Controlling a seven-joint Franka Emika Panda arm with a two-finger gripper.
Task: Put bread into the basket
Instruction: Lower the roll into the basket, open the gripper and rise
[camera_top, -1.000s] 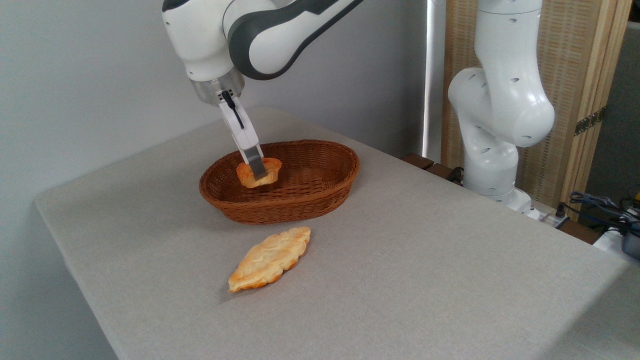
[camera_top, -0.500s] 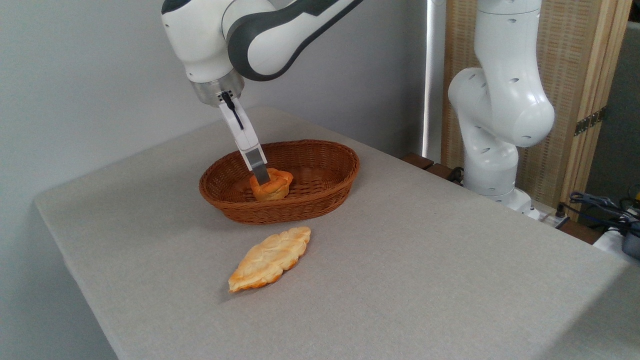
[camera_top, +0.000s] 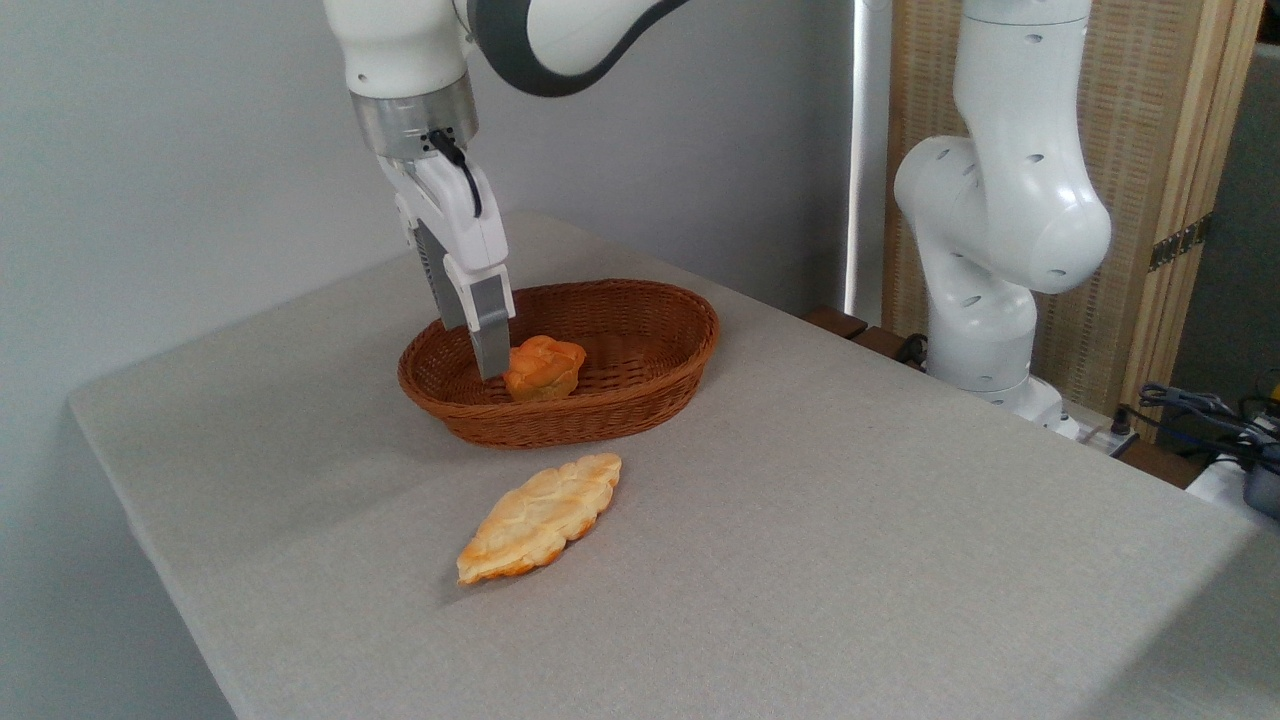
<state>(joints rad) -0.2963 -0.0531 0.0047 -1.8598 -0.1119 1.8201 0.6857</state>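
Bread (camera_top: 543, 367) in basket (camera_top: 640, 400), just right of gripper (camera_top: 487, 358) fingertips, seemingly released

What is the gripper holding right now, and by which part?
Nothing. The gripper is open beside the bread, which sits free inside the basket.

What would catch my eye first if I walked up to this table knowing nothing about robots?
Probably the big white robot arm reaching over the grey table, its pincer hanging into an oval wicker basket near the far edge. Inside the basket, just right of the pincer's tips, sits a small orange-brown bun. In front of the basket, a flat, pale leaf-shaped pastry lies alone on the cloth.
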